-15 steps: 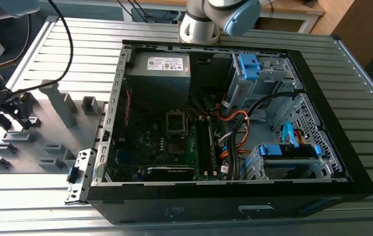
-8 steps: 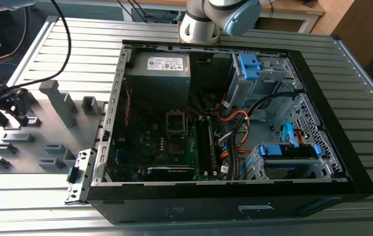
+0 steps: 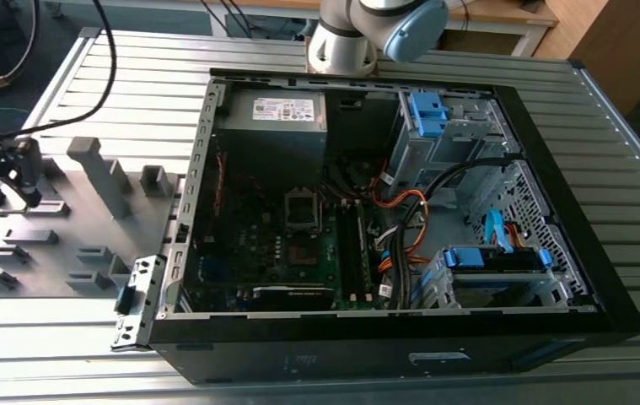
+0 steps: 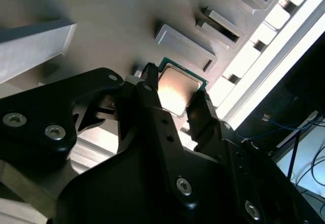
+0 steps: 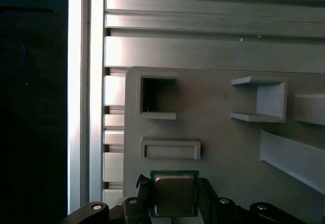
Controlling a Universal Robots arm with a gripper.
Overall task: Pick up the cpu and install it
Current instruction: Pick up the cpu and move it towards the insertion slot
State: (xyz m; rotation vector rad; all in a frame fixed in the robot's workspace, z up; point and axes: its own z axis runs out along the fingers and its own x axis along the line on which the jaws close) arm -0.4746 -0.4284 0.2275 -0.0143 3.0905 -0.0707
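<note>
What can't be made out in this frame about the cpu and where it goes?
Near part of the cpu: covered by the gripper in the second wrist view.
Whether the cpu rests on the tray or is lifted: its underside is hidden in both wrist views.
Whether the socket is open or latched: too small in the exterior view.

No text can be read. In the exterior view a white label (image 3: pixel 289 108) sits on the grey power supply box (image 3: pixel 269 143) inside the computer case (image 3: pixel 612 291), and its print is too small to make out. Pale marks on the case's dark outer panel (image 3: pixel 303 363) are just as illegible. In both wrist views the cpu (image 4: pixel 177 89) (image 5: pixel 174 193) has a metal top washed with glare, with no legible lettering.
</note>
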